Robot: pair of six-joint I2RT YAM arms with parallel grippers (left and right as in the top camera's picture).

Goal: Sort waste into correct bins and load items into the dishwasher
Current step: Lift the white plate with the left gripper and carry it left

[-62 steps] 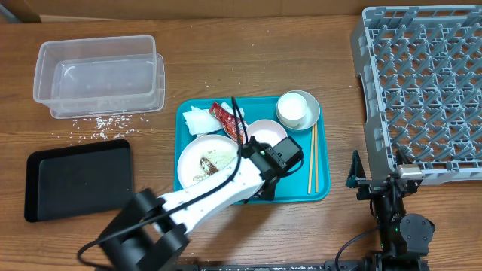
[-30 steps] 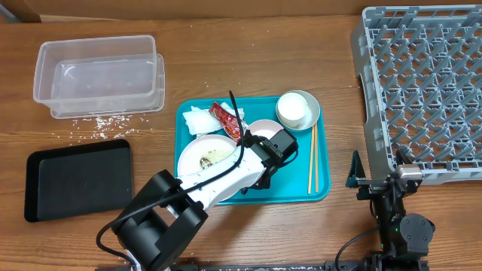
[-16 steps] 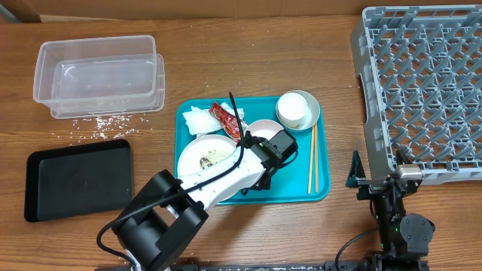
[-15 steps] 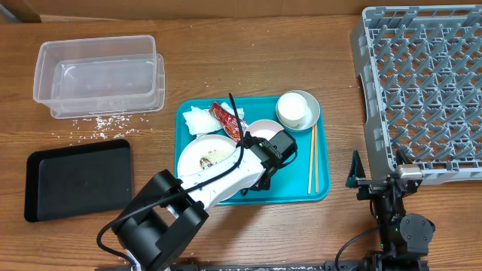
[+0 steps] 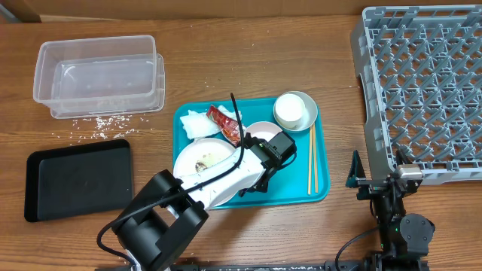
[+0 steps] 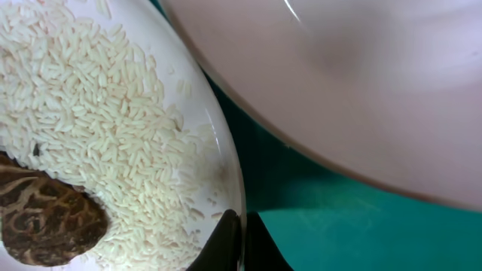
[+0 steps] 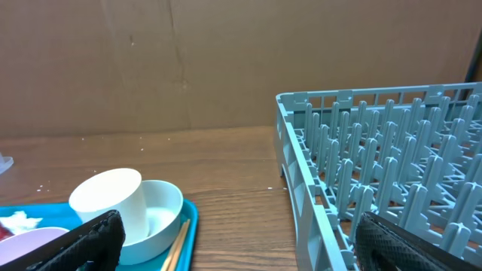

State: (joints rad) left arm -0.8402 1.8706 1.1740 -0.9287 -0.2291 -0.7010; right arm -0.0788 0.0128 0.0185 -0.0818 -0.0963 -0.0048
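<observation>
- So, left gripper (image 6: 239, 245) is clamped on the rim of the large plate (image 6: 228, 175) on the teal tray (image 6: 339, 226); right gripper (image 7: 237, 245) sits open beside that tray.
- Lift it level, or the rice (image 6: 75, 113) slides off.

White rice (image 6: 90, 128) speckles the white plate (image 6: 220, 162) around a brown veined scrap (image 6: 38, 218), with teal tray (image 6: 339, 226), red wrapper (image 5: 224, 120), grey lattice rack (image 5: 422, 83).
</observation>
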